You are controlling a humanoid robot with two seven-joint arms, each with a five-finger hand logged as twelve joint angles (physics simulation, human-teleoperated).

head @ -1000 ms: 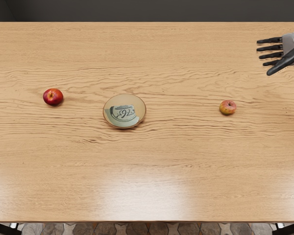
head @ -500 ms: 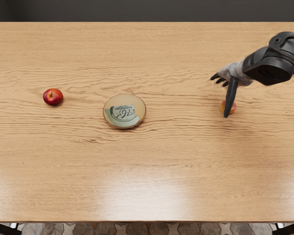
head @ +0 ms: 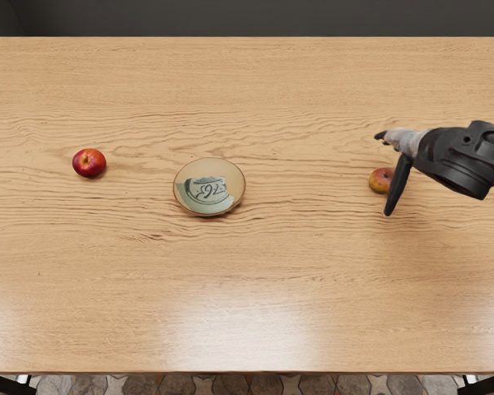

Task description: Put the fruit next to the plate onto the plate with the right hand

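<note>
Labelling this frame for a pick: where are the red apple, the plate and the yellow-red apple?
red apple (head: 89,162), head view, middle of its skin.
plate (head: 181,174), head view, left rim.
yellow-red apple (head: 379,179), head view, its visible left half.

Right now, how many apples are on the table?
2: a red apple left of the plate, and a second apple far right, partly behind the right hand. No others show.

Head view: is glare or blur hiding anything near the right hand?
Head view: sharp throughout, no blur. A broad pale glare lies on the table near its front edge, well away from the plate, the left apple and the right apple. Shadows are faint. Only the right hand itself covers that apple's right side.
</note>
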